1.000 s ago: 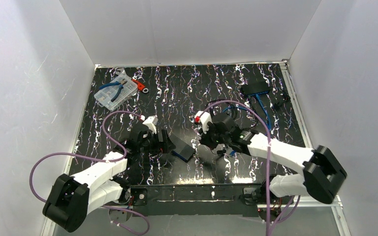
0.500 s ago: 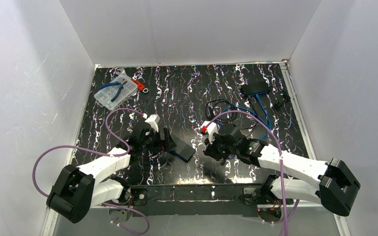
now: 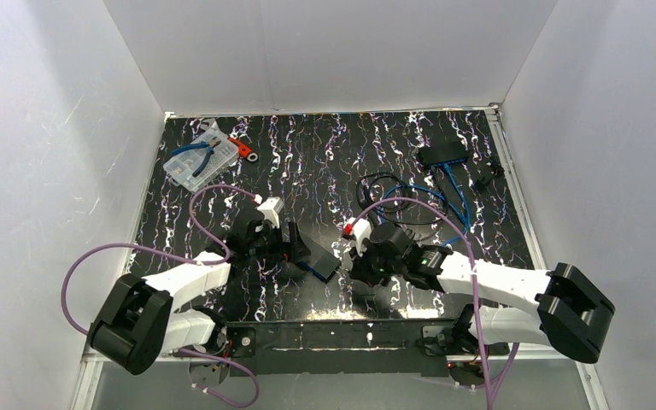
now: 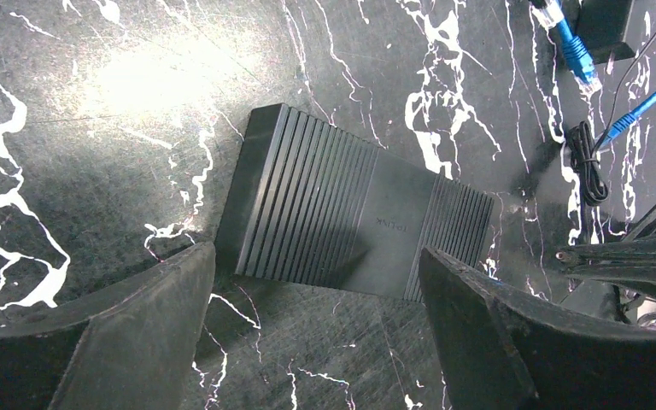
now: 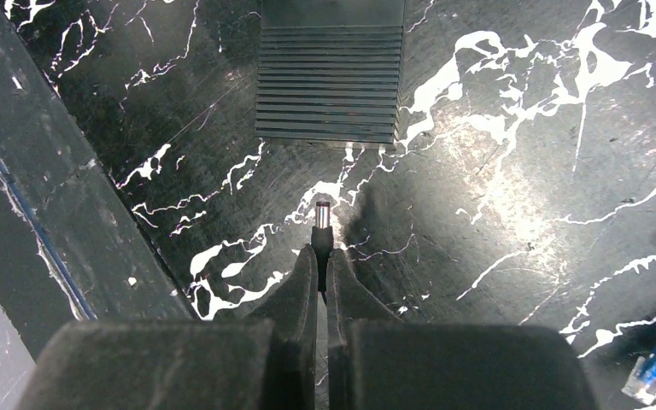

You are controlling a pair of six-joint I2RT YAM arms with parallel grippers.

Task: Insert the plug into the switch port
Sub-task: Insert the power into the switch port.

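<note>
R arm has swung in over the last sec: in top view it was out by the cable loops mid-table, now the R gripper (image 3: 360, 260) sits low and just right of the switch (image 3: 318, 260). L arm crept right as well.

R gripper is clamped on the plug (image 5: 323, 218), fingers pinched tight w/ only the metal tip poking out front. The tip aims at the ribbed end of the switch, w/ a strip of bare table (image 5: 495, 171) between them, so near but not touching.

L gripper (image 4: 318, 256) is spread wide, one finger each side of the switch's near edge. Can't tell if either pad is actually touching the case. The switch lies flat, skewed to the fingers.

My read: the approach is mostly done and the plug is roughly lined up. Snag: I see no port in any view, and the end facing the plug looks like plain ribs. I may need to re-aim at another side, w/ L closing first to brace the switch so it doesn't slide. The blue cable (image 4: 574, 51) lies beyond the switch, out of the way.
</note>
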